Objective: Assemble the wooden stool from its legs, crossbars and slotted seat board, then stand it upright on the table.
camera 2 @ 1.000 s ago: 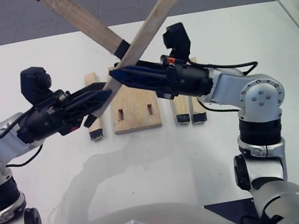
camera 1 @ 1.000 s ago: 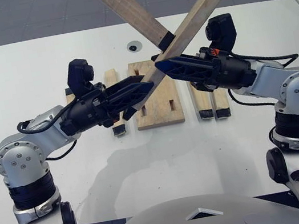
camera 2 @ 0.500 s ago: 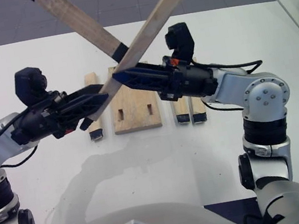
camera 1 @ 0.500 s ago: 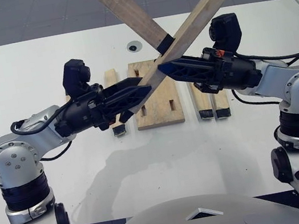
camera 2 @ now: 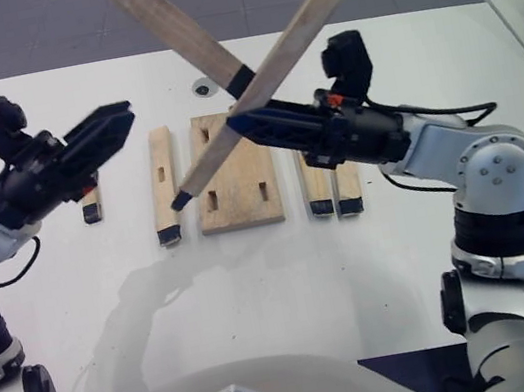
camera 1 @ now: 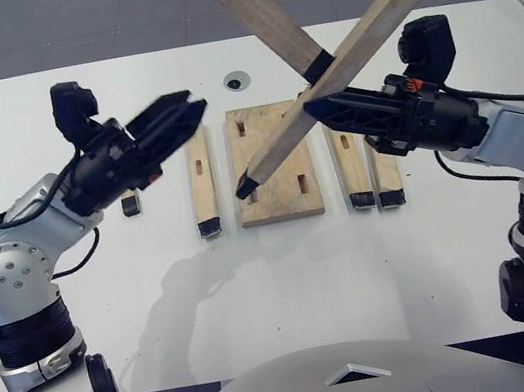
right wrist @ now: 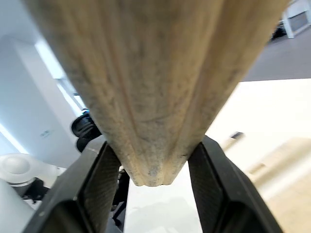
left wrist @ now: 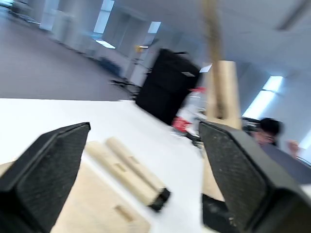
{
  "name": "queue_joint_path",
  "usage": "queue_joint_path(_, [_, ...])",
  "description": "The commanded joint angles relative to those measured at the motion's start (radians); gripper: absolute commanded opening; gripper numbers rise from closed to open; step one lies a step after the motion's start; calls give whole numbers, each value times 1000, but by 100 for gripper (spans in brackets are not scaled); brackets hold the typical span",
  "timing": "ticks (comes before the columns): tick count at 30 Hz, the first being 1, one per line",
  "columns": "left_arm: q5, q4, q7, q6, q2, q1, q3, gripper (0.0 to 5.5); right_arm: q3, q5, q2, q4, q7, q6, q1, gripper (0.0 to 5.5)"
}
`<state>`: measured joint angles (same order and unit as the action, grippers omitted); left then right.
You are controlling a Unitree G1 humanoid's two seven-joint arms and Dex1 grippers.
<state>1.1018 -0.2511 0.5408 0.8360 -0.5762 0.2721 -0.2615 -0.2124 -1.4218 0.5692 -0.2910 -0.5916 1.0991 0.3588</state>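
Two wooden legs cross in an X above the table: a long leg [camera 1: 365, 31] slants down to a dark tip over the seat board, and a second leg [camera 1: 255, 9] rises behind it. My right gripper [camera 1: 317, 105] is shut on the crossed legs at the crossing; the right wrist view has the wood [right wrist: 150, 87] wedged between its fingers [right wrist: 97, 189]. My left gripper [camera 1: 190, 105] hangs open and empty, off to the left of the X, above the table. The slotted seat board [camera 1: 281, 188] lies flat in the middle.
One loose leg [camera 1: 202, 181] lies left of the board, two more legs [camera 1: 352, 175] to its right. A short dark-tipped piece [camera 1: 130, 205] rests under my left arm. A round hole [camera 1: 236, 82] sits in the white table [camera 1: 260, 298] beyond the board.
My left gripper has let go of the long leg, opened and pulled back to the left. The crossed legs stay in the right gripper, shifted a little to the right.
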Motion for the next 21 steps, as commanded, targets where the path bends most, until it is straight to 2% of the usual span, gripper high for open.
queue_joint_path(1, [-429, -29, -163, -122, -11, -55, 266, 495, -49, 58, 46, -17, -14, -43, -51, 204])
queue_joint_path(4, [-596, -88, -267, -110, 21, -91, 420, 540, -59, 83, 55, -21, -10, -56, -70, 204])
queue_joint_path(7, [-706, -124, -324, -94, 51, -104, 503, 540, -57, 105, 61, -24, -12, -66, -84, 204])
queue_joint_path(17, [-914, -154, -315, 53, 25, -109, 662, 540, -34, 166, 55, -35, -15, -92, -90, 204])
queue_joint_path(21, [-953, -162, -258, 110, -30, -102, 715, 540, -1, 259, 43, -18, -16, -148, -57, 204])
